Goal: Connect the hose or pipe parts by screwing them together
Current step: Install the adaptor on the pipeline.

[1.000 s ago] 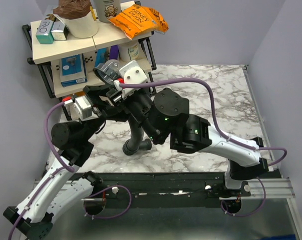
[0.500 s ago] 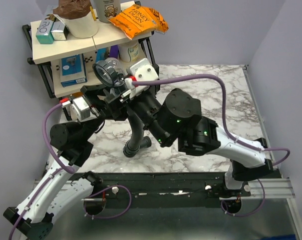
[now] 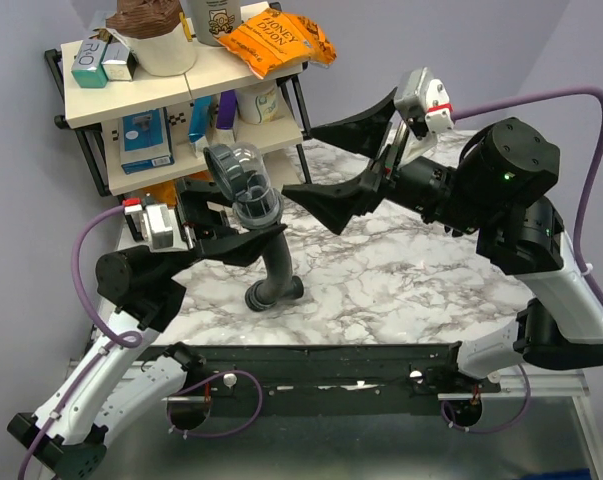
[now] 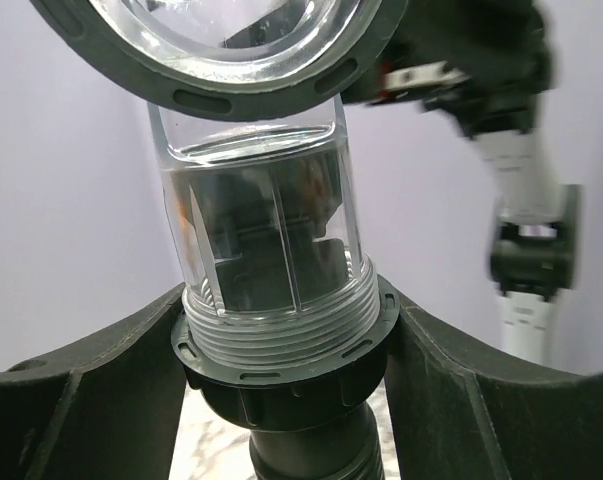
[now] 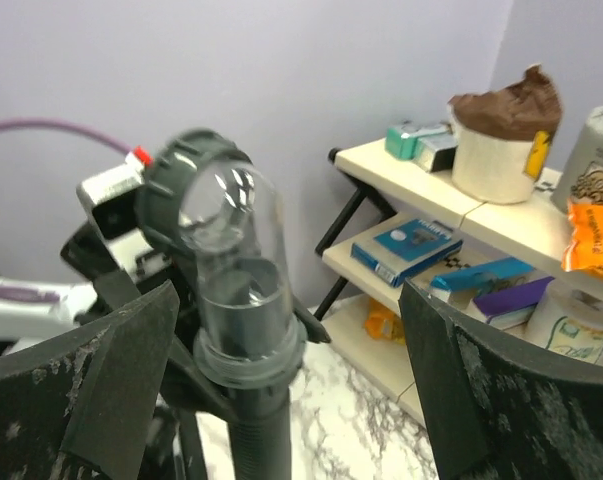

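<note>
Clasping a clear plastic elbow pipe by its dark grey collar: the left gripper. The right gripper gapes empty, well apart.

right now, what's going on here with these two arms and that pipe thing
The left gripper clamps the dark collar where a clear pipe fitting meets the black ribbed hose, holding the assembly upright with the hose's lower end on the marble table. The fitting's threads sit in the collar, some showing above it. The right gripper hangs wide open off to the side, holding nothing.
</note>
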`<state>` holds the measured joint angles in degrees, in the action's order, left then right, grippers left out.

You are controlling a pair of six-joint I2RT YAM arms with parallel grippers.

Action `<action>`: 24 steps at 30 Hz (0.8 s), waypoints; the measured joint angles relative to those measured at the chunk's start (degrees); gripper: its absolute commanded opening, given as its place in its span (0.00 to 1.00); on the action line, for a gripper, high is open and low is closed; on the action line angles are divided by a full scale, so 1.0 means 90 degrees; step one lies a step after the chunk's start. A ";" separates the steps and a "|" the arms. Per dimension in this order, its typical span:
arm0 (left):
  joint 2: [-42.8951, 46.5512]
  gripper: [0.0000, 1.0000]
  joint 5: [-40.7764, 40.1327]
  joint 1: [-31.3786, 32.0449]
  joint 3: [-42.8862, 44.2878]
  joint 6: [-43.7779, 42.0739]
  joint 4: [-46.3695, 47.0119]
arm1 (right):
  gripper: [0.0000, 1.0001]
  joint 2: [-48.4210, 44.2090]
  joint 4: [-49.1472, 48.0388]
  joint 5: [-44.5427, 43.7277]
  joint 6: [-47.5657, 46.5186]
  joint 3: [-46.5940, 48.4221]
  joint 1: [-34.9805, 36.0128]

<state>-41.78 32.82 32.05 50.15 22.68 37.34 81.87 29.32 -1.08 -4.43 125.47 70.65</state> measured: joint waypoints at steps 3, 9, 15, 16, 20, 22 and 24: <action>-0.0051 0.00 0.0600 0.0000 0.0000 0.0527 0.0304 | 1.00 -0.0112 0.0100 0.1044 0.0029 -0.0270 -0.0296; -0.0182 0.00 0.1171 0.0022 0.0012 0.1144 0.0561 | 1.00 0.0180 0.0277 0.2620 -0.0095 -0.0342 -0.0367; -0.0228 0.00 0.1314 0.0036 0.0024 0.1297 0.0658 | 0.94 0.0746 0.0425 0.3485 -0.0119 0.0019 -0.0571; -0.0233 0.00 0.1316 0.0036 0.0029 0.1299 0.0658 | 0.84 0.0860 0.0437 0.3587 -0.0104 0.0119 -0.0612; -0.0240 0.00 0.1316 0.0036 0.0029 0.1299 0.0663 | 0.49 0.1183 0.0435 0.3959 0.0051 0.0352 -0.0826; -0.0233 0.00 0.1319 0.0036 0.0029 0.1243 0.0624 | 0.30 0.1214 0.0413 0.4099 0.0226 0.0325 -0.0920; -0.0243 0.00 0.1311 0.0036 0.0029 0.1217 0.0593 | 0.09 0.1154 0.0347 0.4155 0.0318 0.0189 -0.0984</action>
<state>-43.97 44.62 32.38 50.41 33.63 42.68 92.25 32.45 36.32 -1.56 127.17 61.80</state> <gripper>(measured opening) 0.746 0.608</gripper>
